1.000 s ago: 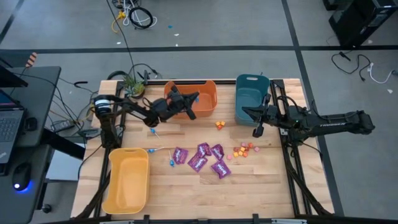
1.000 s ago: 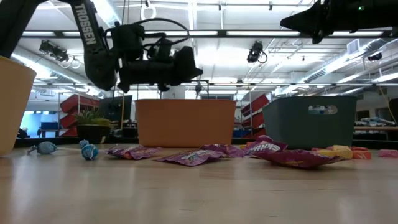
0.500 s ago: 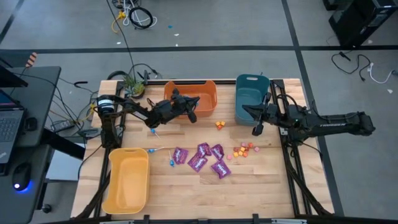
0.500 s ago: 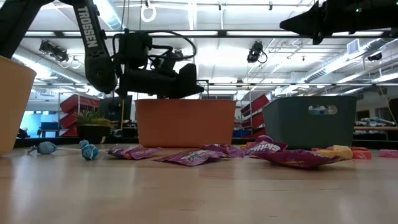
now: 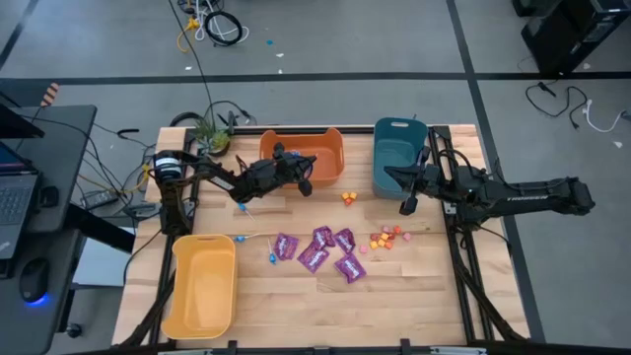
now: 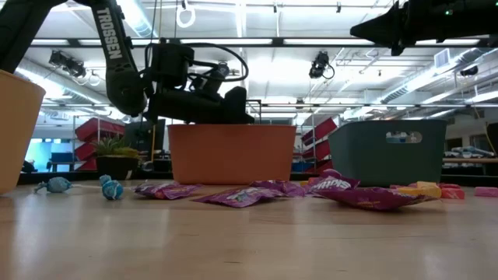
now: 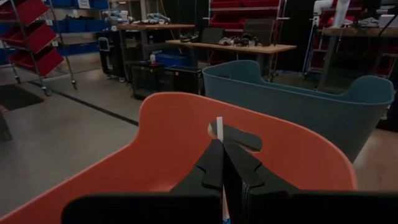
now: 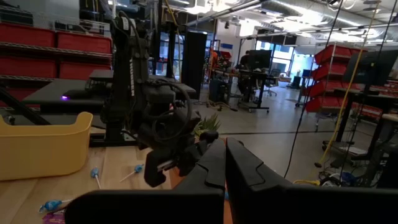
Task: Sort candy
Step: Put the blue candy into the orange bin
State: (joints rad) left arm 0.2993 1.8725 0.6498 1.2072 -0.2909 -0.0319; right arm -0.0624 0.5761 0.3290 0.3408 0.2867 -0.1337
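Note:
My left gripper [image 5: 307, 183] hangs level over the orange bin [image 5: 325, 148], shut on a lollipop whose white stick [image 7: 219, 127] pokes up between the fingertips. Other blue lollipops [image 5: 244, 208] [image 5: 271, 258] lie on the table near the left. Purple packets [image 5: 320, 247] lie mid-table, with small orange and pink pieces [image 5: 386, 237] [image 5: 348, 197] to their right. My right gripper [image 5: 387, 175] is shut and holds nothing. It hovers high beside the teal bin [image 5: 396, 148], pointing toward the table's left. My left gripper pinches the lollipop's thin white stick [image 7: 219, 130] between its two fingertips. The fingers come in level from the table's left and lie across the stick, which stands upright. A bit of blue [image 7: 225, 218] shows below the fingers. The lollipop is lifted clear, over the orange bin [image 7: 186, 143].
A yellow bin [image 5: 202, 286] stands at the near left corner. The orange and teal bins stand side by side along the far edge. A small potted plant [image 5: 209, 133] sits at the far left corner. Bare wood lies near the front edge.
My left gripper has sunk toward the orange bin's rim and tipped its fingers down to level, still shut on the lollipop. My right arm has kept still.

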